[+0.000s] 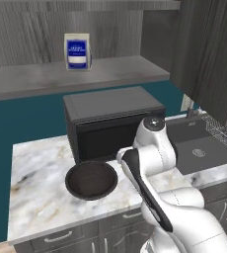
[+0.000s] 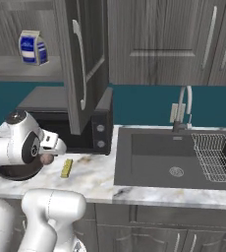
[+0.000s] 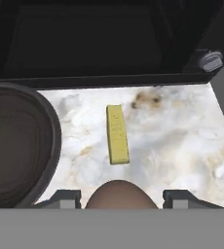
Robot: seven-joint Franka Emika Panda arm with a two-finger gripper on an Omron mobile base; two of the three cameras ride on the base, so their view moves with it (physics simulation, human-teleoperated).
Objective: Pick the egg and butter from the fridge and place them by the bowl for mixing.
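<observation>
The left base view looks forward and down from behind the arm's left at the marble counter [image 1: 41, 197], the bowl [image 1: 91, 180] and the microwave [image 1: 113, 121]. The right base view looks from the other side, sharing bowl [image 2: 16, 172], microwave [image 2: 98, 130] and carton [image 2: 33, 47] and adding the butter and the egg. The hand view looks closely down on the butter [image 3: 117, 134] beside the bowl [image 3: 21, 146].

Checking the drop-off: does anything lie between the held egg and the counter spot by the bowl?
Nothing visible: the reddish-brown egg sits between the fingers above bare marble counter, with the yellow butter block just ahead and the dark round bowl alongside.
</observation>
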